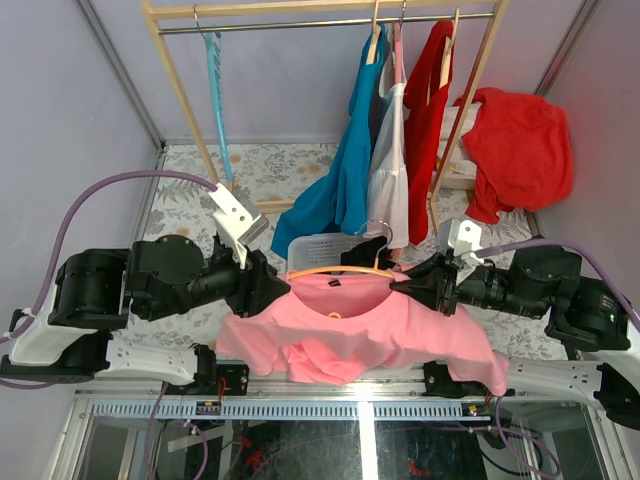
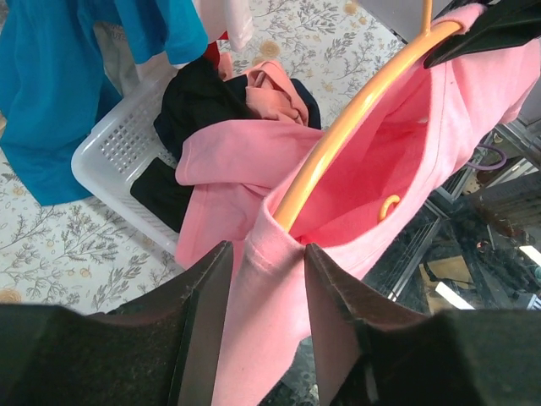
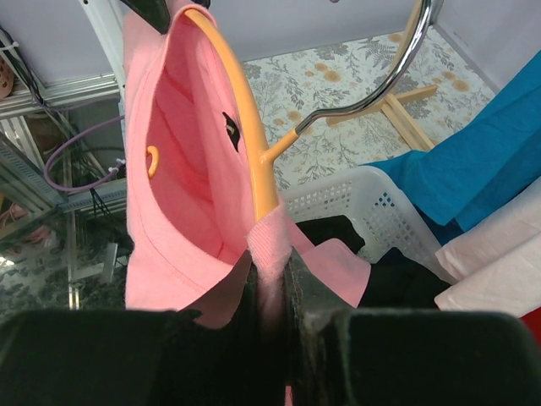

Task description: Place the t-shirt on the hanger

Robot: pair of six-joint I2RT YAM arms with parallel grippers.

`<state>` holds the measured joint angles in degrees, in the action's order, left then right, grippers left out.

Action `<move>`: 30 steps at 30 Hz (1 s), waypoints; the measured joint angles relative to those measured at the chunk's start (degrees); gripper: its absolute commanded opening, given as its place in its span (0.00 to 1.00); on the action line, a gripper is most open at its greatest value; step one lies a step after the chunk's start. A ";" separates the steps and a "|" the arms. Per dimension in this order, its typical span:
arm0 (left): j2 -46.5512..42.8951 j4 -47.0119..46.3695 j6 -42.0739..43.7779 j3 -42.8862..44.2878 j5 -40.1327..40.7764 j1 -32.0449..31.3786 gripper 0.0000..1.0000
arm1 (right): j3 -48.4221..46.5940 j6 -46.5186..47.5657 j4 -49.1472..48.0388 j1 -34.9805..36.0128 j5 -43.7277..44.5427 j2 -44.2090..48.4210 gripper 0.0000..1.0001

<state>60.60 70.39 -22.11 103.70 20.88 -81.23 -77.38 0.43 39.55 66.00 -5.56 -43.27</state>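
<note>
Probably a robotics lab cell staged as a laundry corner: plain panel walls, aluminium framing, floral-covered worktop, wooden clothes rail, white laundry basket.

hanger — both ends hidden inside t-shirt | basket — mostly hidden behind them in the top view

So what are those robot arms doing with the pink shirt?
They are putting the pink t-shirt on the orange hanger. The hanger sits inside the shirt's neck opening, with its metal hook poking out. The right end effector is shut on the shirt's shoulder over one end of the hanger. The left end effector has its jaws apart around the other shoulder; whether it grips the cloth is unclear. The shirt hangs between the two arms.
</note>
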 measured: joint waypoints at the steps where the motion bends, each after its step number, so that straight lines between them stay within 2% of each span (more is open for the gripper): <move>1: -0.09 -0.11 -0.02 -0.17 0.07 0.00 0.37 | 0.04 0.00 0.00 0.00 -0.02 -0.04 0.00; 4: -0.70 -0.17 -0.13 -0.70 0.15 0.00 0.26 | 0.07 0.00 -0.02 0.00 -0.04 -0.04 0.00; 15: -0.85 -0.33 -0.04 -1.03 0.31 0.00 0.05 | 0.35 0.00 0.07 0.00 -0.04 -0.02 0.00; 22: 0.46 0.42 0.39 0.37 0.42 0.00 0.01 | 0.39 0.00 0.44 -0.02 0.26 0.17 0.00; 30: 1.88 1.66 1.36 3.17 0.92 0.00 0.03 | 0.37 0.00 -0.07 -0.02 0.46 0.20 0.00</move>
<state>62.48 72.05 -20.75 106.87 21.80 -81.23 -77.01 0.43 39.48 65.98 -5.10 -43.07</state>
